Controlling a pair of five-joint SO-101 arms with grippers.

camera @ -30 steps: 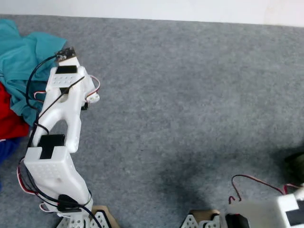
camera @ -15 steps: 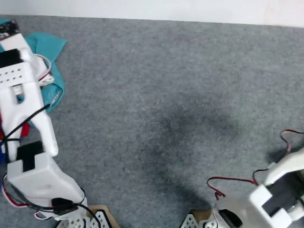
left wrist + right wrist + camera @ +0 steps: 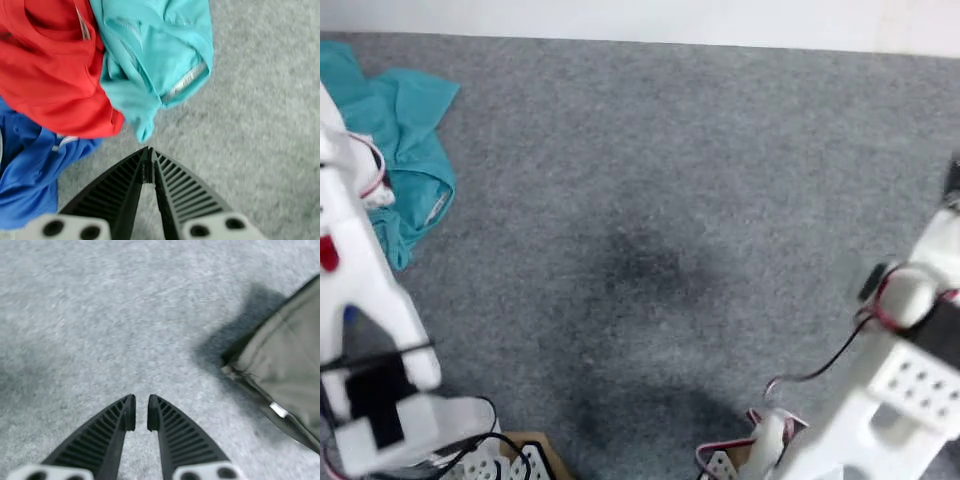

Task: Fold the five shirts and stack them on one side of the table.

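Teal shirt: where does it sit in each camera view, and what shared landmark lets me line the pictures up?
High view: the teal shirt lies crumpled at the picture's upper left, beside an arm.
Left wrist view: the teal shirt lies just ahead of the left gripper, beside a red shirt.
Right wrist view: an olive-grey garment lies there instead.
Shared landmark: the grey felt table cover.
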